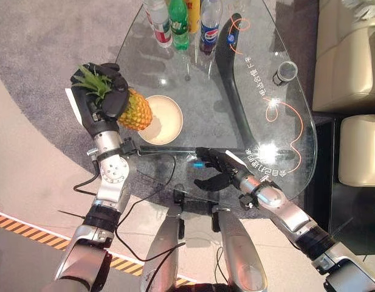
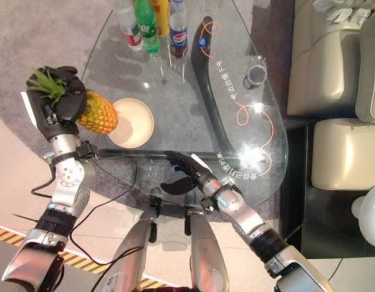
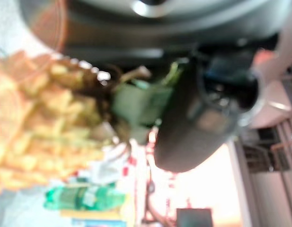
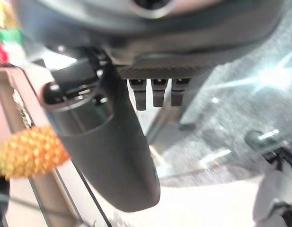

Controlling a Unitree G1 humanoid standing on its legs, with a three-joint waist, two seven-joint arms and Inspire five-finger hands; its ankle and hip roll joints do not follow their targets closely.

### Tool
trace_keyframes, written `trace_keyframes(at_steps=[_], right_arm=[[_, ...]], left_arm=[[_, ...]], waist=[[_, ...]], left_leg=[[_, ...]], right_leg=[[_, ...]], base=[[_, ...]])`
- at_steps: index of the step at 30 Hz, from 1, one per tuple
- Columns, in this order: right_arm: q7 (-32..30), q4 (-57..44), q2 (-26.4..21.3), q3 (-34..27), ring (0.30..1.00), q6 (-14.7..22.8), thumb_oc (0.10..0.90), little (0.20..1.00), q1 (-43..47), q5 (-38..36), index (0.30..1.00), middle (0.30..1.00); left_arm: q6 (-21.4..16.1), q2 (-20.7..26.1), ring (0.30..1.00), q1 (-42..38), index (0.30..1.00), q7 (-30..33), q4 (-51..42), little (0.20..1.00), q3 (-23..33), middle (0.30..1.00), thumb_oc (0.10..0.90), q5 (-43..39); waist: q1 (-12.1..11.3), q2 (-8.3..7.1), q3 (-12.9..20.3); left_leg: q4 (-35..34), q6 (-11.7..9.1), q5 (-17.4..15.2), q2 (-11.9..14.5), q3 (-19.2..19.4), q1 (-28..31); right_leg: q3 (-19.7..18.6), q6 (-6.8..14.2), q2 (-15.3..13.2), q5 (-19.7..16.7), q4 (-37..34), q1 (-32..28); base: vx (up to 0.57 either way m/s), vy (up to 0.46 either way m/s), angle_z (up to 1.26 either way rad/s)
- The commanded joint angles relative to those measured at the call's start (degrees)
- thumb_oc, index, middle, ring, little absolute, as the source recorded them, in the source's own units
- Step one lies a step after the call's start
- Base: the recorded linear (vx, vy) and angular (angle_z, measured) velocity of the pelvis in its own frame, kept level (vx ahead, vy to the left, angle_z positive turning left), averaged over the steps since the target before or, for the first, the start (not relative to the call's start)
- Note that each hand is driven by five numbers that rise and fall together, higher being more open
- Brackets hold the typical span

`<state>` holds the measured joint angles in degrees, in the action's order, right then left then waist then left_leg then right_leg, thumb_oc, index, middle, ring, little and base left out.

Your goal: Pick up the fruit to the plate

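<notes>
My left hand (image 1: 107,97) is shut on a pineapple (image 1: 136,110), gripping it at the base of its green leafy crown (image 1: 92,81). The orange-yellow fruit hangs in the air beside the left rim of a round cream plate (image 1: 165,118) on the glass table. In the left wrist view the pineapple (image 3: 37,118) fills the space past my thumb (image 3: 193,118). My right hand (image 1: 216,170) hovers over the table's near edge, fingers straight and thumb apart, holding nothing. The right wrist view shows the pineapple (image 4: 30,151) in the distance.
Several drink bottles (image 1: 178,23) stand at the far end of the glass table (image 1: 278,73). A small dark cup (image 1: 287,72) sits toward the right edge. Beige sofa seats (image 1: 351,55) line the right side. A yellow-black striped line (image 1: 17,222) marks the floor at left.
</notes>
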<state>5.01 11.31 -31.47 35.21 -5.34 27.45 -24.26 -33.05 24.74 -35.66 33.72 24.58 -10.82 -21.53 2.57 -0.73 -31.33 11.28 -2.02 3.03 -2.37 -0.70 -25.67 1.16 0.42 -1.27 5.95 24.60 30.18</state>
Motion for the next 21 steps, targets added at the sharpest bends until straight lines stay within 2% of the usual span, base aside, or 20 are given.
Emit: trace_keyframes(at_steps=[1, 10, 21], right_arm=[[2.6, -4.0, 1.8, 0.5, 0.9, 1.6, 0.8, 0.9, 1.8, -2.5, 0.9, 0.9], [2.9, -3.0, 2.8, 1.1, 0.9, 0.5, 0.8, 0.9, 3.7, -1.8, 0.9, 0.9], [1.8, -3.3, 3.1, 1.5, 0.9, -0.5, 0.8, 0.9, 5.7, -1.9, 0.9, 0.9]], left_arm=[[-10.2, 3.3, 0.3, -8.0, 0.3, 3.2, -3.9, 0.2, 1.9, 0.3, 0.1, 7.4], [-8.4, 2.8, 0.3, -12.0, 0.3, 12.9, 2.9, 0.2, 0.8, 0.3, 0.1, 16.3], [-8.9, 3.2, 0.3, -16.4, 0.3, 15.9, 7.0, 0.2, -0.4, 0.3, 0.1, 18.9]], waist=[[1.3, -1.56, 1.5], [2.5, -0.96, 1.5], [3.0, -1.03, 1.5]], left_leg=[[11.0, -0.2, -6.0, -2.1, 2.5, -5.2], [12.8, 0.1, -5.9, -2.7, 3.2, -10.6], [15.6, -0.2, -6.2, -2.7, 3.0, -16.5]], right_leg=[[-3.5, 2.8, -0.3, -5.0, -5.9, 0.9], [-3.7, 2.3, 0.5, -5.3, -3.5, 7.3], [-3.2, 2.1, 1.1, -5.2, -0.4, 13.8]], base=[[0.01, 0.085, -0.09], [0.01, 0.058, -0.05], [0.0, 0.006, -0.01]])
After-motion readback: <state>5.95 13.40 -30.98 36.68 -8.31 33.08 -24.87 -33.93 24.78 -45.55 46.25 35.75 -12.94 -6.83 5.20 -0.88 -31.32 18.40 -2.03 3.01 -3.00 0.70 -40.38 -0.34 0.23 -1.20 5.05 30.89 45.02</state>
